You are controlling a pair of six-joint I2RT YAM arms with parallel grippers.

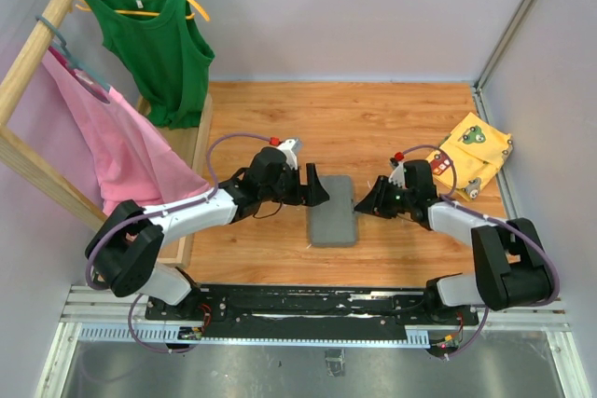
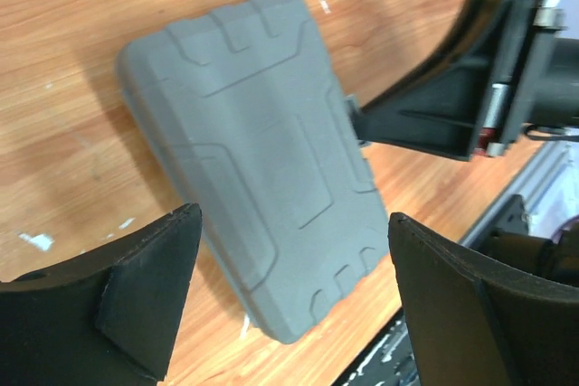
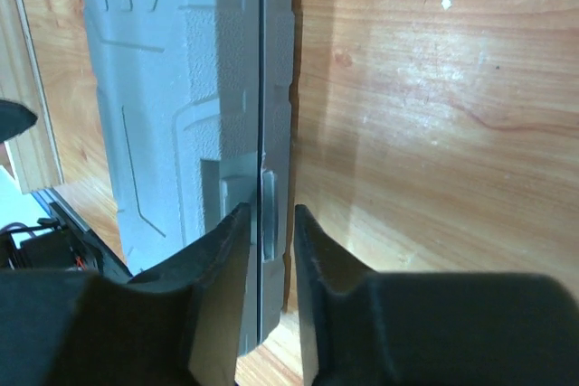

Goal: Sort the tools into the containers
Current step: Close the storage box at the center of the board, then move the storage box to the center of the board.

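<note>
**Closed Case: Right Jaws at the Latch Edge**

The flat grey rectangular plastic tool case [image 1: 332,213] lies shut on the wooden table [image 1: 373,128] between both arms, its long axis running away from the arm bases. The right gripper [image 3: 270,223] meets the right long edge, its jaws narrowly apart astride the latch [image 3: 269,192]; whether they pinch it cannot be told. The left gripper [image 2: 294,232] hovers over the left side with its jaws wide and empty.
</note>
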